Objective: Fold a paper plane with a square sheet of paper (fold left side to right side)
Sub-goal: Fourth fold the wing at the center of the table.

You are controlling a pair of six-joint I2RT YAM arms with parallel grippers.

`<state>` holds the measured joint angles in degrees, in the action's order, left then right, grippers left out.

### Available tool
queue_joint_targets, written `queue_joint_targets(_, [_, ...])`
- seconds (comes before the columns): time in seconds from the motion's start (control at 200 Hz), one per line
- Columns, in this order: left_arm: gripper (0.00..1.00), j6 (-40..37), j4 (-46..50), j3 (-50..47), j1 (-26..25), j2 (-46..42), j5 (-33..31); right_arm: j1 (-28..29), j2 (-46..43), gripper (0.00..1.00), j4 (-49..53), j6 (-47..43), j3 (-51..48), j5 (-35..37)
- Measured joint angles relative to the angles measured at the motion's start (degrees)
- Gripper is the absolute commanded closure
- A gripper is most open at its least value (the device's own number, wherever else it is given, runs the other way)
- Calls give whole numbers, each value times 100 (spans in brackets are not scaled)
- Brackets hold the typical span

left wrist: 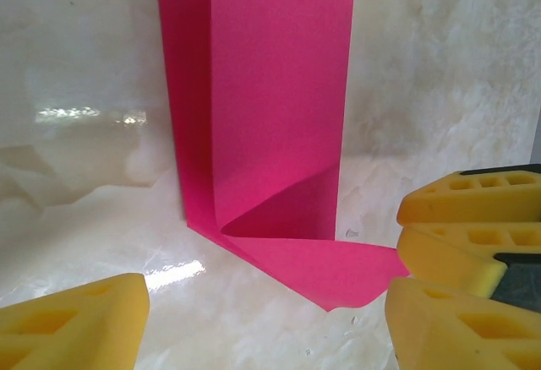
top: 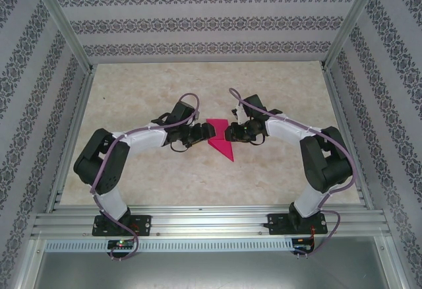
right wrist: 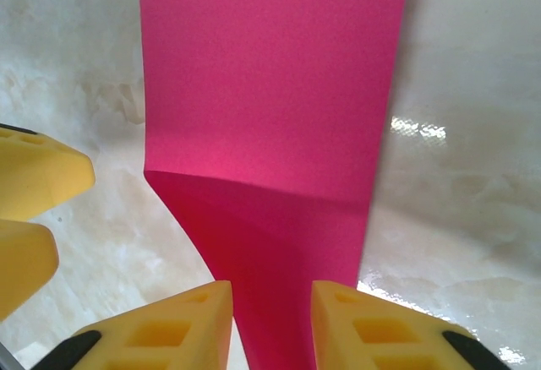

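The magenta-pink sheet of paper [top: 218,137] lies folded at the table's middle, a flat band with a pointed flap toward the arms. My left gripper [top: 196,136] sits just left of it and my right gripper [top: 235,131] just right. In the left wrist view the paper [left wrist: 262,91] has a diagonal crease, and its pointed corner lies between my wide-open left gripper [left wrist: 266,336]. In the right wrist view the paper [right wrist: 270,91] narrows toward my right gripper [right wrist: 270,328]. Its fingers [right wrist: 161,332] stand a short gap apart astride the paper's narrow end.
The table [top: 151,97] is a glossy beige marble-patterned surface with aluminium rails along its sides and patterned walls behind. The right gripper's yellow fingers [left wrist: 473,205] crowd the left wrist view's right edge, and the left gripper's fingers [right wrist: 38,180] show at the right wrist view's left edge.
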<state>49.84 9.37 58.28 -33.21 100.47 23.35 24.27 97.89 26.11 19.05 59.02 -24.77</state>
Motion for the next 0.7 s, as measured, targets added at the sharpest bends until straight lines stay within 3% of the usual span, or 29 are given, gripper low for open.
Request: queue_joint_targets(0.699, [37, 22, 4, 570, -219, 708, 61, -2, 144, 72, 42, -74, 17, 111])
